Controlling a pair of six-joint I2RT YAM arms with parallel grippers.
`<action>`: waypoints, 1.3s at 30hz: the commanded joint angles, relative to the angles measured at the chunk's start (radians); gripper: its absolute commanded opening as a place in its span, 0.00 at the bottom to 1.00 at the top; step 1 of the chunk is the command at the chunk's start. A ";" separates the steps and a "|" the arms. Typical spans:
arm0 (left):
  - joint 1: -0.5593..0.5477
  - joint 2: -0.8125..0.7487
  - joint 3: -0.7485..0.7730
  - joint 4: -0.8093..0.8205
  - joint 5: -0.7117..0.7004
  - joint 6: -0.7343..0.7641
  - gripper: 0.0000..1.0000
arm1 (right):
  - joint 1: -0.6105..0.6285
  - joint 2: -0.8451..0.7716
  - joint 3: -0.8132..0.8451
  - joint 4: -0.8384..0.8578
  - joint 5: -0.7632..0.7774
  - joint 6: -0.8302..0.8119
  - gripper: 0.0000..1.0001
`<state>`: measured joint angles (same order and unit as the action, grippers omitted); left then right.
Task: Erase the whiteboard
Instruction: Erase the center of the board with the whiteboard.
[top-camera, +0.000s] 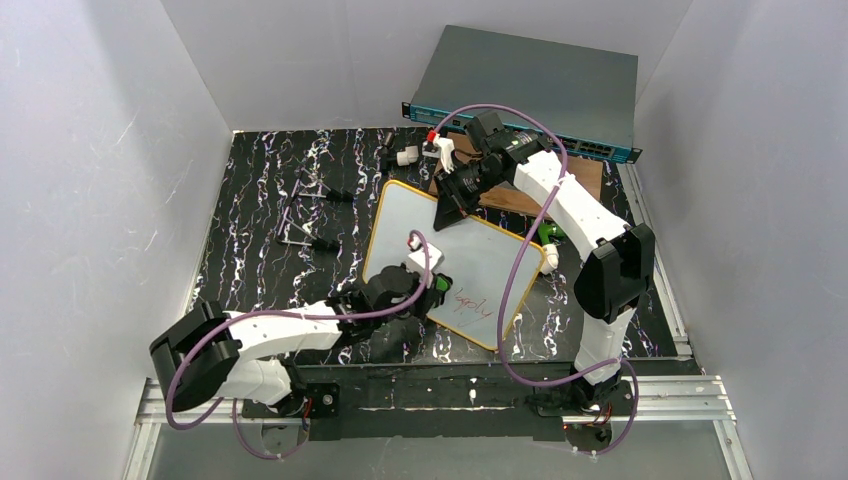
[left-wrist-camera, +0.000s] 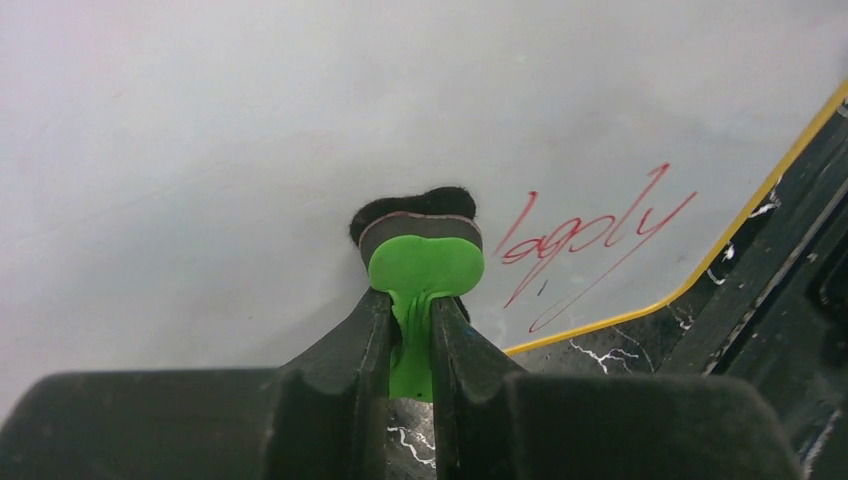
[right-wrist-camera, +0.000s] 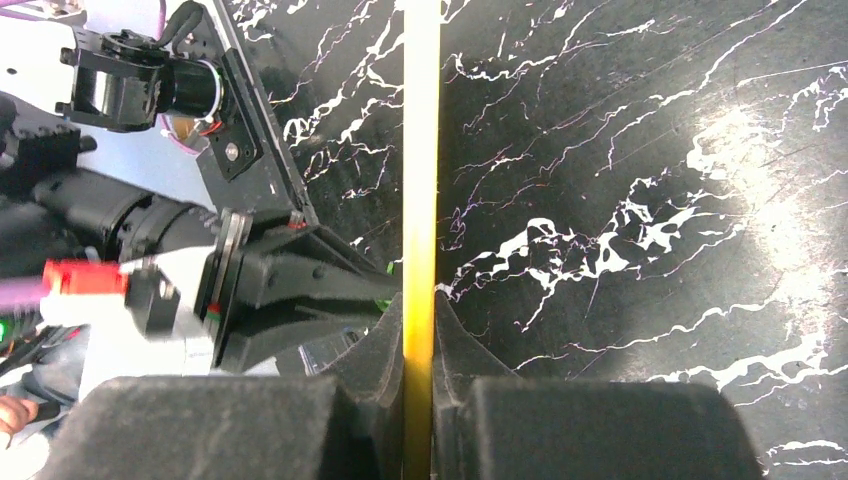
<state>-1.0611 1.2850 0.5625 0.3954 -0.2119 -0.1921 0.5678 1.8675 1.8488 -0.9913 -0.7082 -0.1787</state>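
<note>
Left wrist view: left gripper (left-wrist-camera: 412, 308) pinched tight on a green eraser (left-wrist-camera: 425, 258) that's apparently touching the whiteboard (left-wrist-camera: 250, 150) mid-desk (top-camera: 260, 190), red scribble (left-wrist-camera: 590, 235) at its 3 o'clock; right wrist view: right gripper (right-wrist-camera: 420, 312) clamping the yellow rim (right-wrist-camera: 421, 150) around 12.

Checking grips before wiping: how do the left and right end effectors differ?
The left end effector pinches a green eraser; the right end effector pinches the whiteboard by its yellow rim. Left sits beside the red writing; right at the board's far edge. Both are shut.
</note>
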 joint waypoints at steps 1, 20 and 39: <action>0.090 -0.046 -0.041 0.046 0.086 -0.133 0.00 | 0.014 -0.027 0.005 -0.031 -0.138 0.050 0.01; -0.108 0.138 0.173 -0.091 -0.144 0.077 0.00 | 0.014 -0.027 0.007 -0.031 -0.140 0.049 0.01; -0.096 0.110 0.210 -0.269 -0.153 0.026 0.00 | 0.015 -0.035 -0.001 -0.030 -0.137 0.049 0.01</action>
<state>-1.1416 1.3693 0.7345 0.1772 -0.3592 -0.2245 0.5625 1.8675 1.8416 -0.9894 -0.7063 -0.1822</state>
